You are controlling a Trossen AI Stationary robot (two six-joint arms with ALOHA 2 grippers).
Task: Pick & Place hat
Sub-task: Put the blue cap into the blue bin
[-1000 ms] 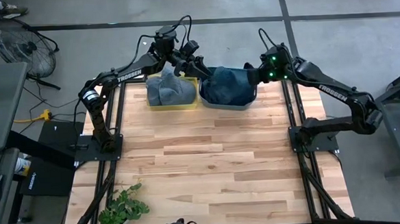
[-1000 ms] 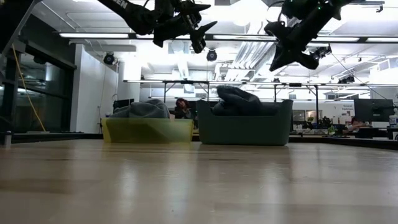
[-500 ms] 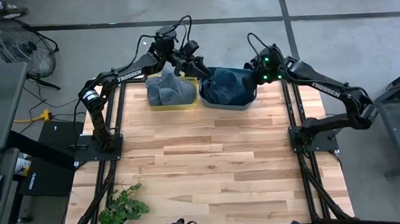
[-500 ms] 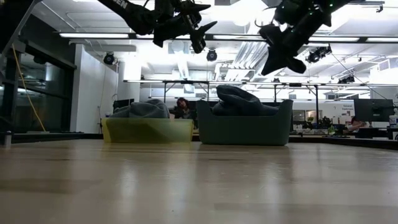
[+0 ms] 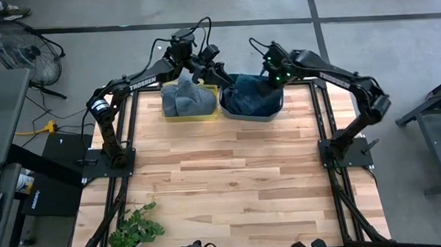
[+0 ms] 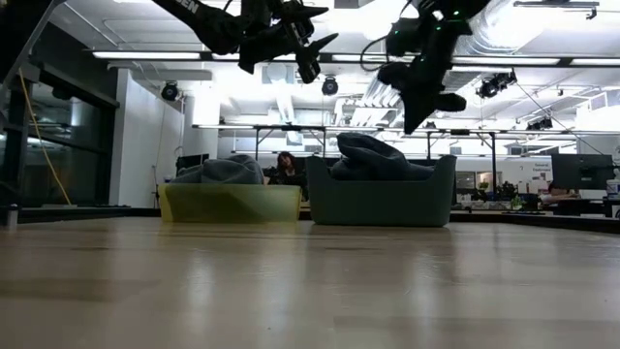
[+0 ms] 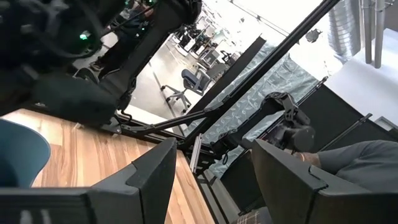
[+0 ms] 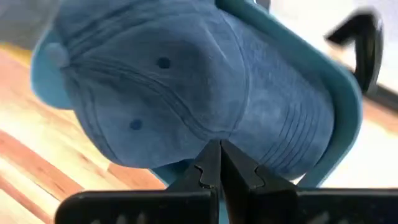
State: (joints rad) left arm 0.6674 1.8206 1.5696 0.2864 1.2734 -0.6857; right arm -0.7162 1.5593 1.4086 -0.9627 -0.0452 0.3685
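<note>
At the far edge of the table [image 5: 231, 176], left side: yellow bin [image 5: 190, 113] holding a grey hat [image 5: 188, 99], heaped above the rim in the low view. Left gripper [image 5: 205, 67] hangs above and just behind this bin, clear of the cloth; its wrist view shows the two fingers spread apart with nothing between them. It looks to be waiting.

Just right of the yellow bin, touching or nearly so: teal bin [image 5: 244, 113] with a dark blue hat [image 5: 251, 94] piled in it, the crown rising over the rim.

Right again: right gripper [image 5: 272, 70] sits above the far side of the teal bin. Its wrist view looks straight onto the blue cap's crown, eyelets and seams plain, with the fingers pressed together and nothing caught between them. In the low view the gripper is above the hat, apart from it.

Progress, as a judgement: early. No hat is in either gripper; both lie in their bins. Reaching down, opening, taking the blue hat, lifting, carrying and setting it down are all left. The destination is not evident.
</note>
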